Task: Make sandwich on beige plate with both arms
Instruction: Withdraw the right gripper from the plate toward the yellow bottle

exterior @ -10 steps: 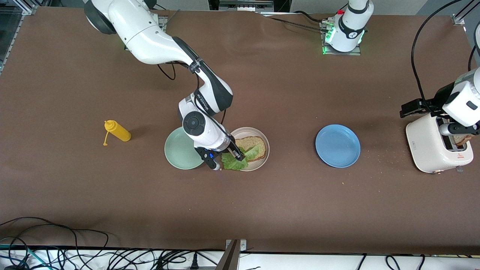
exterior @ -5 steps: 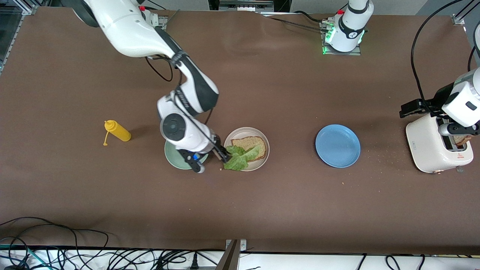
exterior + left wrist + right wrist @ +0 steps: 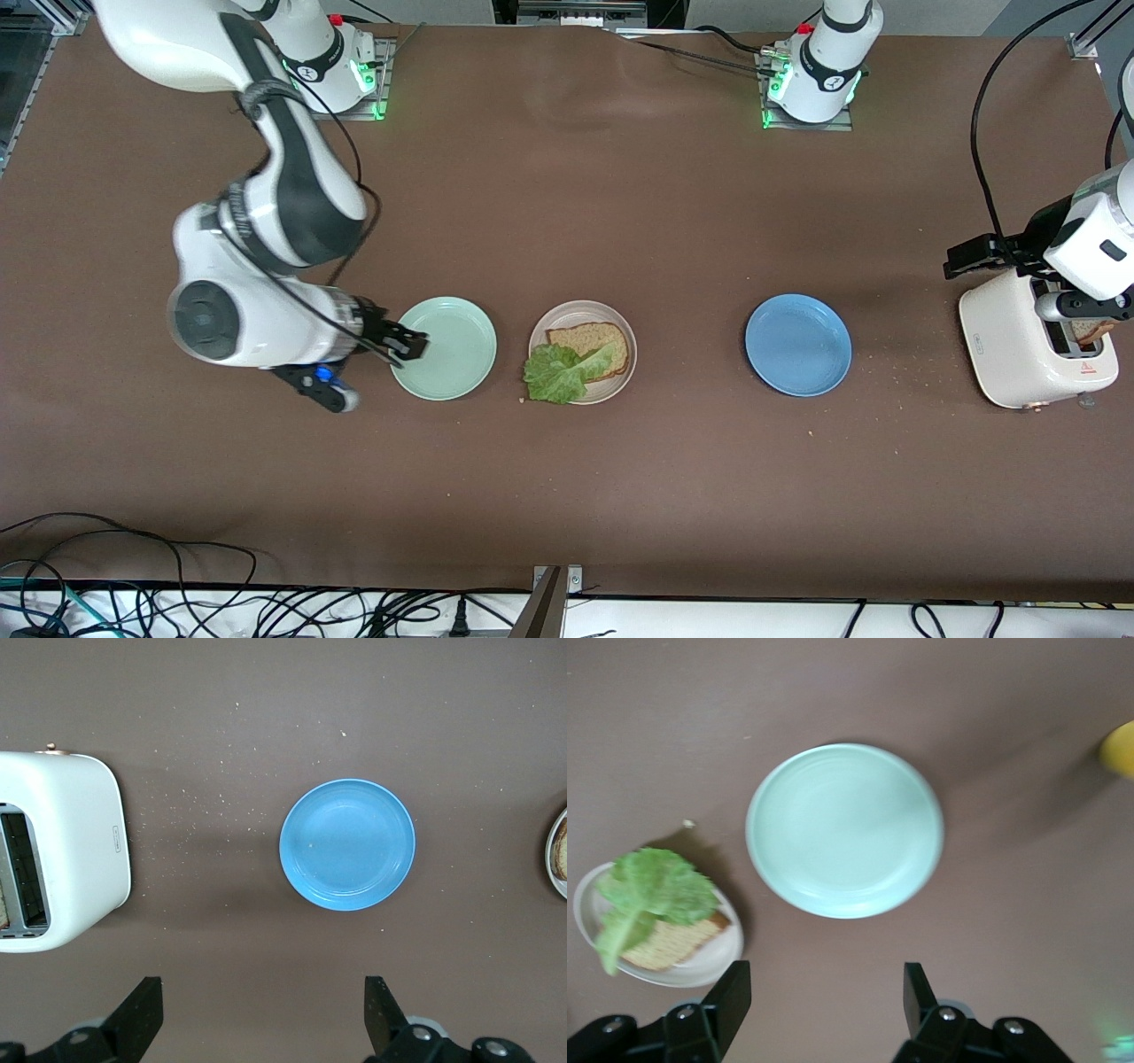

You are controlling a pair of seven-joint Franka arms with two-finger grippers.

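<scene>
The round, matte pinkish-beige plate (image 3: 582,352) sat on the brown bench (image 3: 620,478) at the centre of the front view. It carried one brown wholegrain bread slice (image 3: 592,343), with a ruffled green lettuce leaf (image 3: 558,372) lying over the slice's lower edge and spilling past the plate's rim.

The right arm's black two-finger tool (image 3: 403,341) hung at the centre-left of that view, over the rim of the round mint-green plate (image 3: 446,347); its fingers (image 3: 731,994) were spread wide and held nothing, and the beige plate stood apart from it, past the green one.

The left arm's tool (image 3: 264,1014), spread even wider and empty, hung by the white toaster (image 3: 1032,347) at the frame's right edge, where a second bread slice (image 3: 1088,330) sat in a slot. The round blue plate (image 3: 798,345) lay between toaster and beige plate.
</scene>
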